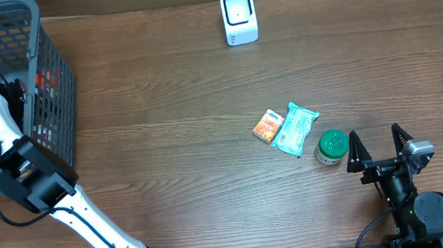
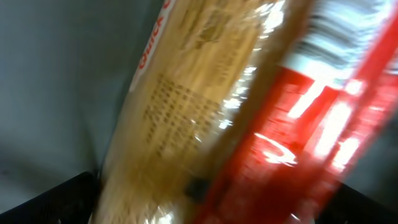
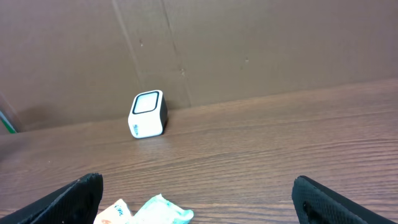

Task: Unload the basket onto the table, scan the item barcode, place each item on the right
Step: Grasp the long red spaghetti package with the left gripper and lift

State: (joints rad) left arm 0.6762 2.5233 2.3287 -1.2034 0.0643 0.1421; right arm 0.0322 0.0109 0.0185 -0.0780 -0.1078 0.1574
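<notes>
My left arm reaches into the grey mesh basket [image 1: 41, 43] at the far left. In the left wrist view a tan clear-wrapped pack [image 2: 186, 106] and a red pack [image 2: 298, 149] with a barcode at its top fill the blurred frame. They lie close between the wide-apart fingers of my left gripper [image 2: 211, 210], which is open. The white scanner [image 1: 238, 17] stands at the table's far edge, also seen as the scanner [image 3: 148, 114]. My right gripper [image 1: 375, 137] rests open at the near right, nothing between its fingers [image 3: 74, 199].
An orange packet [image 1: 268, 126], a teal packet [image 1: 294, 128] and a green-lidded jar [image 1: 332, 146] lie just left of the right gripper. The teal packet [image 3: 163, 210] shows low in the right wrist view. A brown wall backs the table.
</notes>
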